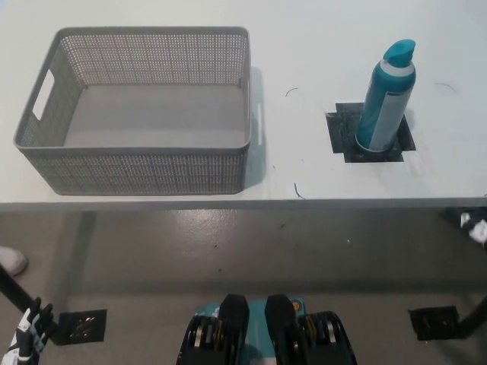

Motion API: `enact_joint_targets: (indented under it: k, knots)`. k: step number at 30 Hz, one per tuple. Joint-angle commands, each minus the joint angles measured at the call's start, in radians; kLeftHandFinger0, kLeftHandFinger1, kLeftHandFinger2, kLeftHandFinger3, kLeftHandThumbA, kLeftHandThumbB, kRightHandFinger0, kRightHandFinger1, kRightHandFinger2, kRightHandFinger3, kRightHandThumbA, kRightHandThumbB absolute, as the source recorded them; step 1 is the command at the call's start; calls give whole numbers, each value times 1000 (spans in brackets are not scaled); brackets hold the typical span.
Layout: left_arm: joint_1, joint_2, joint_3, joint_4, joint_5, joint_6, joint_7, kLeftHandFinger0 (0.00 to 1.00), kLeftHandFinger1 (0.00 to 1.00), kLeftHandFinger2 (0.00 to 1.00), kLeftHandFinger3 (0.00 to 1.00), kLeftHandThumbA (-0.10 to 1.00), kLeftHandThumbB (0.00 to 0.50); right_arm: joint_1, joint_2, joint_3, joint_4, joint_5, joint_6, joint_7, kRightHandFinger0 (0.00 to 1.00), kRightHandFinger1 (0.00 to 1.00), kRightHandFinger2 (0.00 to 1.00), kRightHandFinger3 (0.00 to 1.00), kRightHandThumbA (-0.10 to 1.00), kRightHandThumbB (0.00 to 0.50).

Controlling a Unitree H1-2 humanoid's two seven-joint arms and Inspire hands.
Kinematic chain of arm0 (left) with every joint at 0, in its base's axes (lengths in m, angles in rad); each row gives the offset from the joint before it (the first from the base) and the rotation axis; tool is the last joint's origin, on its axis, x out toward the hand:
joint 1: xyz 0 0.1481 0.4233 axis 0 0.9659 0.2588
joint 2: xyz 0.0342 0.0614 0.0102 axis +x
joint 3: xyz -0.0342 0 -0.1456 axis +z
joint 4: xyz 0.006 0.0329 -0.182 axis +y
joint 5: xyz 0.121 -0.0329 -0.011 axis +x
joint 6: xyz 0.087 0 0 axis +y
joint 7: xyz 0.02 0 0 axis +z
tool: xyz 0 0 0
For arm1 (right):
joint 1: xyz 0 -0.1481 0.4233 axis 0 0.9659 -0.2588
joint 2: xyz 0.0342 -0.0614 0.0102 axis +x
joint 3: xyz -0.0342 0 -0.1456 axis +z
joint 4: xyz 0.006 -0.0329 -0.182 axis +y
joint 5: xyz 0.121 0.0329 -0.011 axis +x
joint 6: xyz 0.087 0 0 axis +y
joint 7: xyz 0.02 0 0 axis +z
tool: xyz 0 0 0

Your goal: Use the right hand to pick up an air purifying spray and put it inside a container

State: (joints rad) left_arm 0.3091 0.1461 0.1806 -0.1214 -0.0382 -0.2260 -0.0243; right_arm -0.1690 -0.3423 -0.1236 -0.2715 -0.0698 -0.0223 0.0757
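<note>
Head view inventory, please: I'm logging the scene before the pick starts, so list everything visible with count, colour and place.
Basket: one, grey, perforated, holding nothing, on the table's left part.
Spray bottle: one, teal with a grey band, upright on the table's right part.
Tape patch: one, black, under the bottle.
Table: one, white, filling the upper half.
Floor: grey, below the table edge, with black tape marks at lower left and lower right.
Shoe tip: one, white, at the left edge on the floor.
Left hand: white, lower left corner, below the table.
Right hand: black, right edge, only partly visible.
</note>
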Motion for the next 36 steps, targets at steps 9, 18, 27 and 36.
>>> enact_joint_targets:
  k: [9,18,27,36]
  knots:
    - [-8,17,10,-42,-1,-23,3,1000,1000,1000,1000,1000,349,-349,-37,43,54,-64,326,29,1000,1000,1000,1000,759,477]
    - [13,23,11,-52,7,-31,-1,1000,1000,1000,1000,1000,334,-511,-18,71,304,-38,283,33,1000,1000,1000,1000,791,500]
    - [9,16,15,-55,2,-26,6,1000,1000,1000,1000,1000,325,-609,-19,136,519,-56,215,50,1000,1000,1000,1000,1000,500]
    - [14,18,15,-63,1,-24,3,1000,1000,1000,1000,1000,338,-644,-31,179,636,-55,227,77,1000,1000,1000,1000,1000,500]
